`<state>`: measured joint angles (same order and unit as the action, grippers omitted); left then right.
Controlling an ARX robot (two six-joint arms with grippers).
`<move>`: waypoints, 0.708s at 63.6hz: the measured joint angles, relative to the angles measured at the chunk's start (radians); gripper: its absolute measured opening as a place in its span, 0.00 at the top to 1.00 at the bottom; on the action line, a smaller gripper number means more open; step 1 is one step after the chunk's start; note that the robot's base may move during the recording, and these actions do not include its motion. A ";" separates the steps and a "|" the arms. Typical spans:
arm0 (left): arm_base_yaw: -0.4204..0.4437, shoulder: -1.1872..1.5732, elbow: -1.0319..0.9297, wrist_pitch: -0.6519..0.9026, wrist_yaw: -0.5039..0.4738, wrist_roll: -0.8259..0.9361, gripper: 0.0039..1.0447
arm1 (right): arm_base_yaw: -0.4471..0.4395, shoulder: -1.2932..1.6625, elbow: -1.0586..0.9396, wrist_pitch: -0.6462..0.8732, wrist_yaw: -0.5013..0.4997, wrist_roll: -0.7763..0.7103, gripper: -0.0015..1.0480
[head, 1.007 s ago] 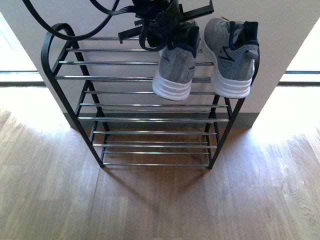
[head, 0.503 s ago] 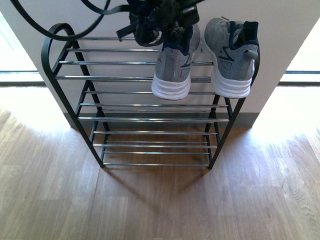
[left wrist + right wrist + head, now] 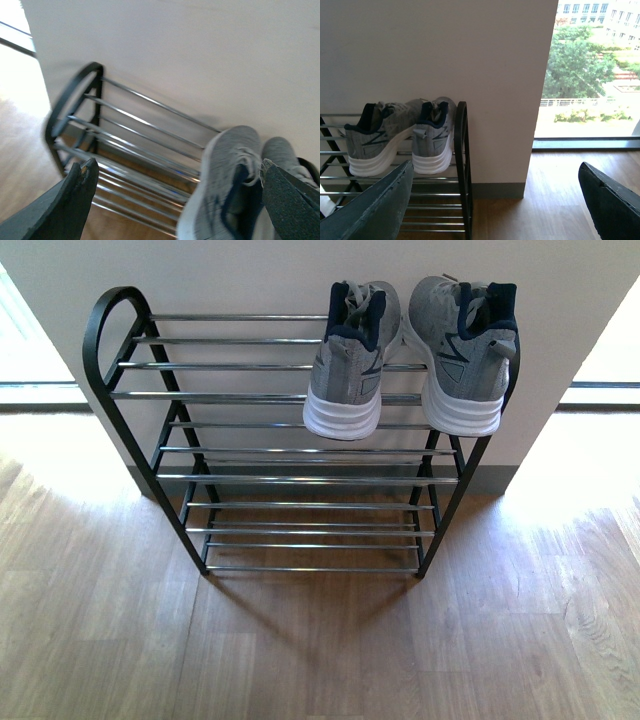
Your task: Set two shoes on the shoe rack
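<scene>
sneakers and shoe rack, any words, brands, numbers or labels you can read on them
No readable text in any view.
Inner sneaker: only a dark angular side mark, no letters.
Outer sneaker: the same kind of mark, no letters; any tongue tag is too small to read.
Shoe rack: bare chrome bars and black frame, no label visible.

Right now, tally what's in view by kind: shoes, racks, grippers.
grey sneakers: 2, both on the top tier
shoe rack: 1
grippers: 2, left gripper and right gripper, both open
Total: 5
</scene>
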<state>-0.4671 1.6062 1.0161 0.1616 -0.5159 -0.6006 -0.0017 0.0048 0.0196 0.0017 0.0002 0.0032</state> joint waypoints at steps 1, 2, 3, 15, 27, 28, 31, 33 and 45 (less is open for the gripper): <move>0.001 -0.041 -0.034 -0.007 -0.020 0.010 0.09 | 0.000 0.000 0.000 0.000 0.000 0.000 0.09; 0.001 -0.063 -0.052 -0.013 -0.030 0.012 0.09 | 0.000 0.000 0.000 0.000 0.000 0.000 0.09; 0.001 -0.107 -0.085 -0.027 -0.047 0.013 0.09 | 0.000 0.000 0.000 0.000 0.000 0.000 0.09; -0.010 -0.470 -0.328 -0.204 -0.197 0.042 0.09 | 0.000 0.000 0.000 0.000 0.000 0.000 0.09; -0.029 -0.837 -0.469 -0.466 -0.328 0.024 0.09 | 0.000 0.000 0.000 0.000 0.000 0.000 0.09; -0.030 -0.854 -0.473 -0.478 -0.332 0.020 0.09 | 0.000 0.000 0.000 0.000 0.000 0.000 0.09; -0.031 -0.909 -0.488 -0.513 -0.341 0.005 0.09 | 0.000 0.000 0.000 0.000 0.000 0.000 0.09; -0.031 -0.925 -0.491 -0.516 -0.343 0.001 0.09 | 0.000 0.000 0.000 0.000 0.000 0.000 0.09; 0.068 -1.064 -0.678 -0.120 0.033 0.247 0.27 | 0.000 0.000 0.000 0.000 0.000 0.000 0.09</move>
<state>-0.3992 0.5426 0.3386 0.0418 -0.4828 -0.3538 -0.0017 0.0048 0.0196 0.0017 0.0006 0.0032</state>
